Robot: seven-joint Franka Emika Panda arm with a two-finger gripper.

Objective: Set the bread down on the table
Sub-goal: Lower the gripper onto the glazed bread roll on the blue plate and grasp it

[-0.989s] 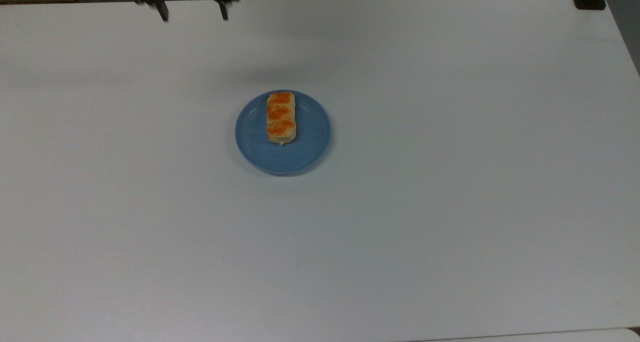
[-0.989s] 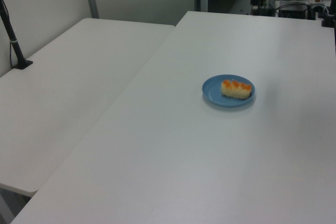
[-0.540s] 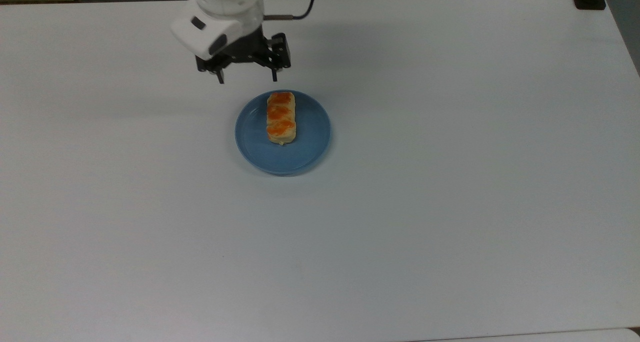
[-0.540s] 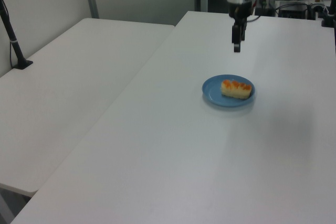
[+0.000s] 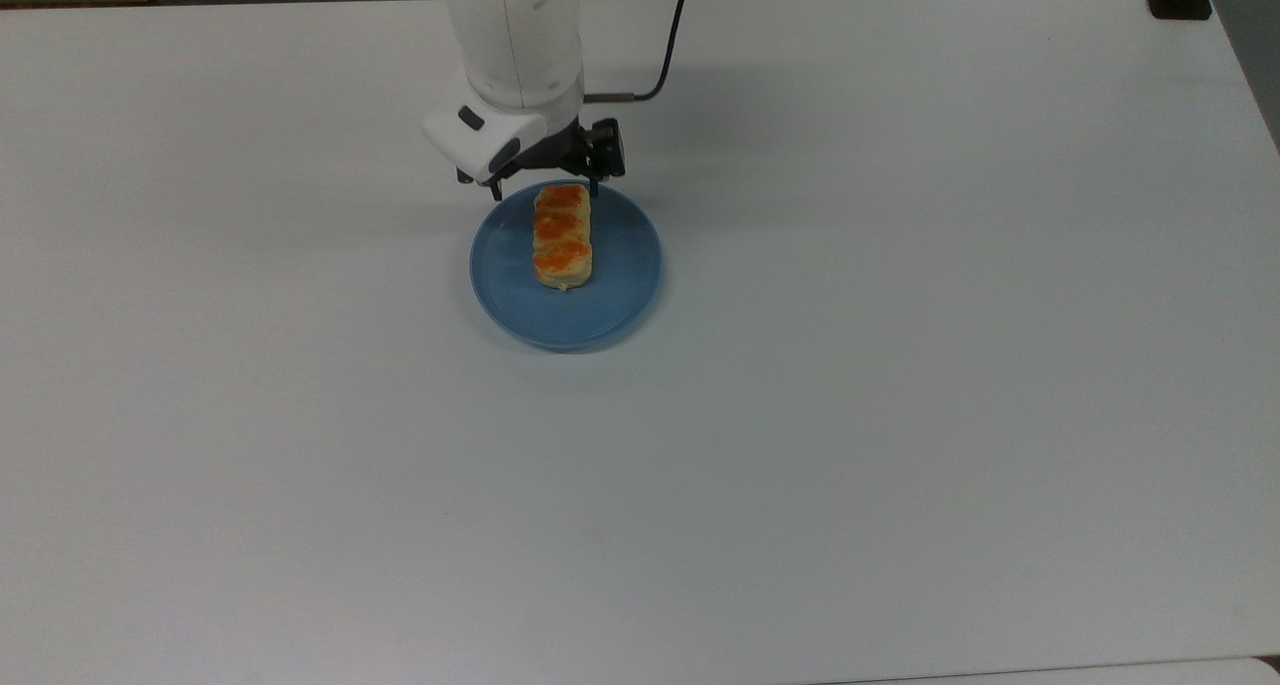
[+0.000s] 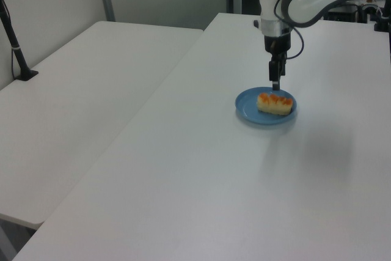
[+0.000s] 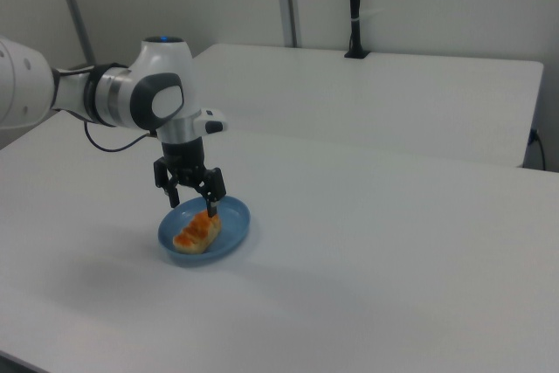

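We record one bread (image 5: 562,236) lying on one blue plate (image 5: 620,295) near the middle of the white table (image 5: 900,415), one gripper (image 5: 546,190) poised above its far end, fingers apart.

small oblong glazed bread (image 5: 562,236) on round blue plate (image 5: 620,295) | plate on large white table (image 5: 900,365) | two-finger gripper (image 5: 546,191) above bread's far end, top view
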